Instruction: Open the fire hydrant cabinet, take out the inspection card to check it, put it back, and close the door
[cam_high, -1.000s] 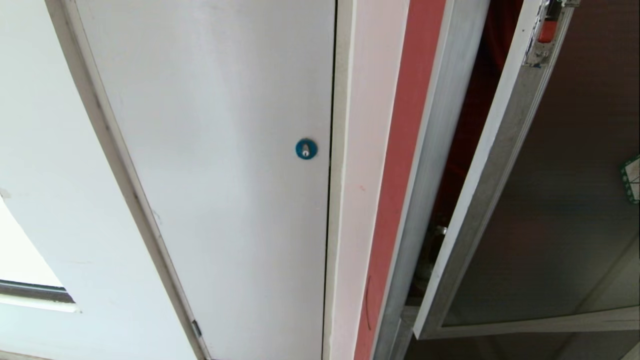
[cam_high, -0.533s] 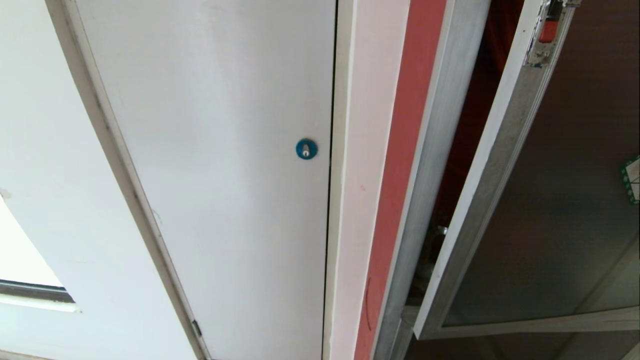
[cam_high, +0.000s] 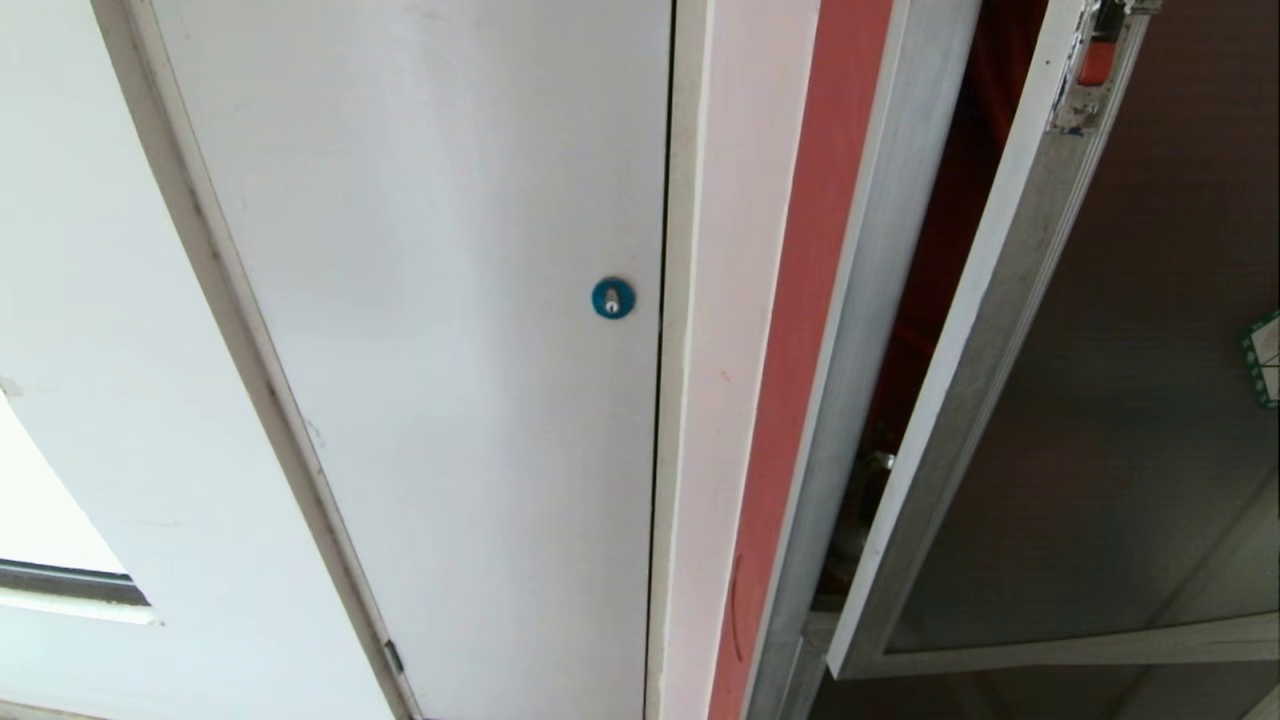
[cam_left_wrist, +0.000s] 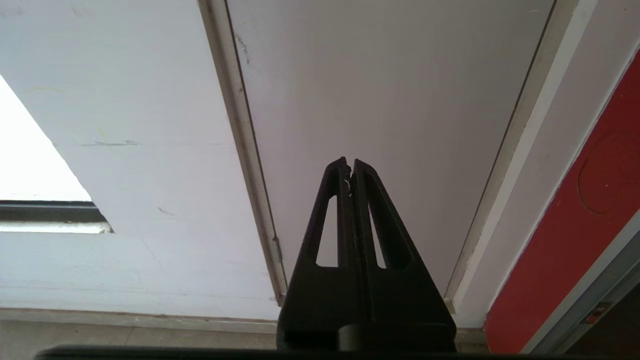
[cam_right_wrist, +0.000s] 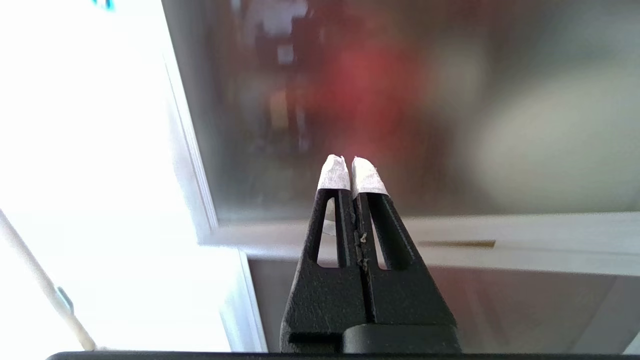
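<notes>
The right gripper (cam_right_wrist: 350, 167) is seen closed and empty before the dark glass of the door (cam_high: 1100, 420). The left gripper (cam_left_wrist: 349, 167), also closed, is pointed at a white door (cam_high: 420, 300). Beyond, the door is swung ajar from the fire hydrant cabinet (cam_high: 880, 250); the card is not seen.

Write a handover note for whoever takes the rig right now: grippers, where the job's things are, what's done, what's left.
Left gripper: shut, empty, parked facing the white door with the blue lock.
Right gripper: shut, empty, facing the glass of the door, near its lower corner.
Door: ajar, its latch edge standing off the cabinet frame; red latch at the top of that edge.
Card: not visible in any view.
Done: judging by the gap, door at least unlatched.
Left: cannot tell whether the card is checked; at the least, close the door.
</notes>
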